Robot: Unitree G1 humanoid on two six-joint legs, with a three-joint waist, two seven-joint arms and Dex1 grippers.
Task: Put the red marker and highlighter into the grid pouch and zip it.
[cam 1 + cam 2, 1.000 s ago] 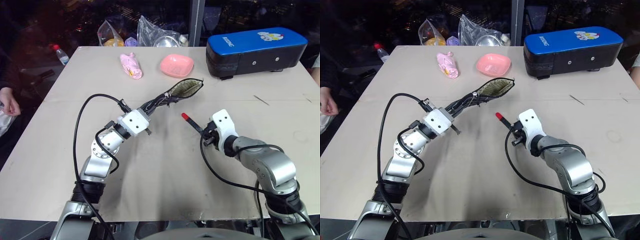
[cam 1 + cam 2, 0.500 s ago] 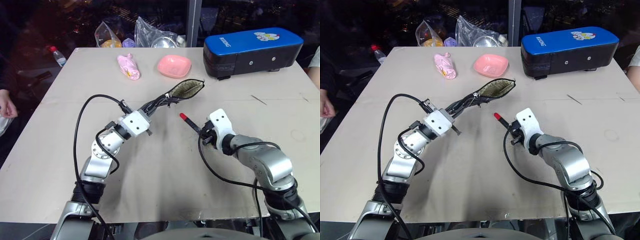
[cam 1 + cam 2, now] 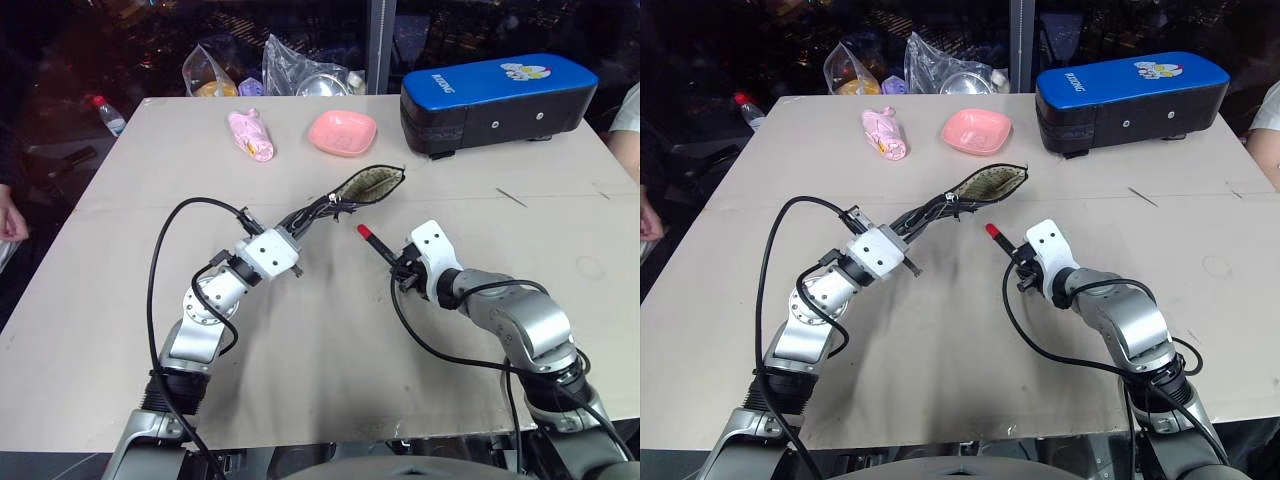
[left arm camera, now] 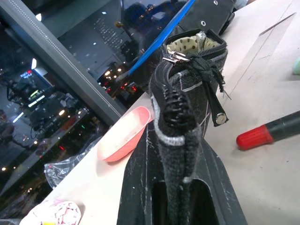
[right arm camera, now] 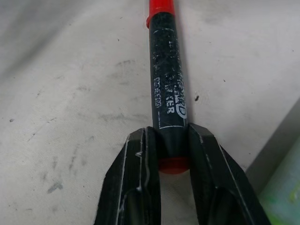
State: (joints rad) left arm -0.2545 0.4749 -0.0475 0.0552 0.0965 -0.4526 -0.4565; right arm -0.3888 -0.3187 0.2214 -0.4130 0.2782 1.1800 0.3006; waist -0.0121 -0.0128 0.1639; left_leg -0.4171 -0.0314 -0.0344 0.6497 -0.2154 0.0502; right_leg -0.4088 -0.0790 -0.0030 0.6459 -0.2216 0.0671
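We see the left hand [image 3: 300,222] clamped on one end of the grid pouch [image 3: 345,194], holding it up off the counter [image 3: 330,370] so that its unzipped mouth, with a dotted lining, opens toward the far right. The right hand [image 3: 398,268] is closed narrowly on the red marker [image 3: 378,244]; in the right wrist view its two fingers [image 5: 136,178] pinch the black barrel near its rear end, and the marker's red tip points up and left toward the pouch mouth, a short gap away. A pale green edge at the corner of the right wrist view, just beside the marker, may be the highlighter [image 5: 281,187], but we cannot tell for sure. Open counter lies all around both arms, which reach in across the near edge, the right one close to the right side. Along the far edge sit a pink dish [image 3: 342,132], a pink wrapped bundle [image 3: 250,134] and a blue-topped black case [image 3: 498,90], well clear of the pouch. Compared with a second ago, the pouch hangs in the same grip, and the marker lies at much the same angle; the whole view has shifted slightly.
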